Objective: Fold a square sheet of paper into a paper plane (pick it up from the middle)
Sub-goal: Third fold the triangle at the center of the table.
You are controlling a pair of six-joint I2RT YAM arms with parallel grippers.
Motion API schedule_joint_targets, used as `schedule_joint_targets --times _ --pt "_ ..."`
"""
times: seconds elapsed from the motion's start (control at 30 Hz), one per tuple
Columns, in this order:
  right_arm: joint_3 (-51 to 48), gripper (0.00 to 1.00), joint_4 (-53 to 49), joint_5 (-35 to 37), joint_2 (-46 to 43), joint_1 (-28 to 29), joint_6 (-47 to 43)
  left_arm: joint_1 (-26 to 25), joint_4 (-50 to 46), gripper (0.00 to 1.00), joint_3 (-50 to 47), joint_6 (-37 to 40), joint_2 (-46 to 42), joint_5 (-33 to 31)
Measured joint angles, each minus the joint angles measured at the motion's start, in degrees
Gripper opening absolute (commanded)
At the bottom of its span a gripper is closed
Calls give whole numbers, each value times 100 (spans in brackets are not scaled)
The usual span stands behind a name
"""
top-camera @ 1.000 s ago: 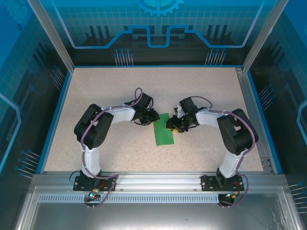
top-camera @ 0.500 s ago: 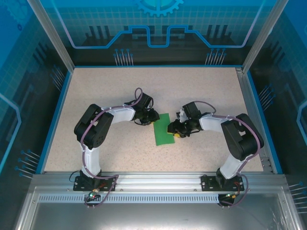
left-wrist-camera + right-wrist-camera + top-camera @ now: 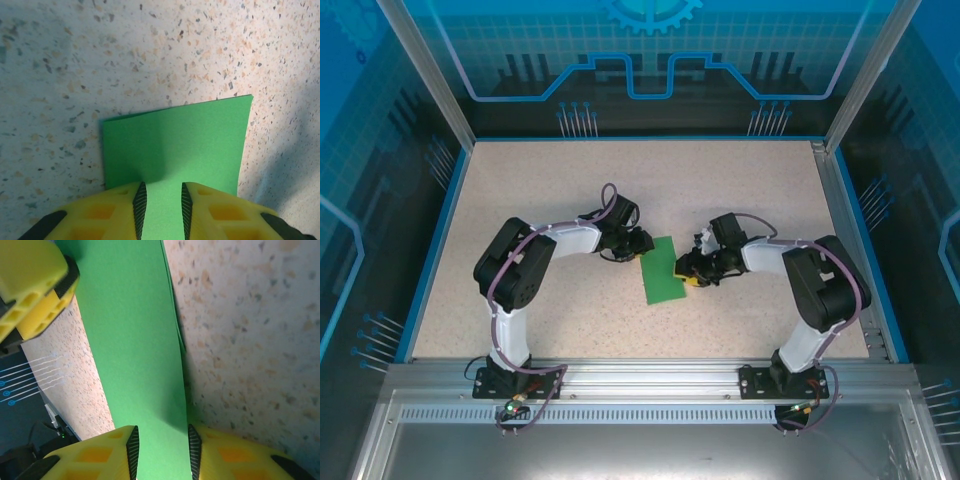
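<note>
- Bench (image 3: 570, 180): flat rectangular top with a beige speckled stone-look finish and a blue rim.
- Square sheet of paper (image 3: 663, 270): thin, bright green, matte and unmarked. It is folded to a narrow rectangle lying flat at the bench centre between both hands. The left wrist view shows crisp corners (image 3: 175, 145). The right wrist view shows a doubled layer along one long edge (image 3: 135, 340).
- Left hand (image 3: 638, 243): yellow moulded plastic fingers with black ribbed pads, at the sheet's far left corner. The fingers are narrowly parted (image 3: 160, 200) with green paper across the gap, not pinched.
- Right hand (image 3: 685, 272): same build, at the sheet's right edge. The fingers are likewise parted (image 3: 161, 450) over the paper.
</note>
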Motion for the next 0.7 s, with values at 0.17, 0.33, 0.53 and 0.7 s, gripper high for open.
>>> schedule_joint_targets --times 0.17,0.33,0.53,0.7 --pt "199 32 105 -203 247 -26 0 0 -13 35 -4 44 -20 72" --pt "232 30 210 -358 393 -55 2 0 -90 38 -22 61 -76 101" --pt "420 31 133 -398 553 -63 -48 -2 -142 41 -317 57 -501 142" --pt "442 37 155 -588 566 -92 -162 -2 -131 42 -540 39 -999 184"
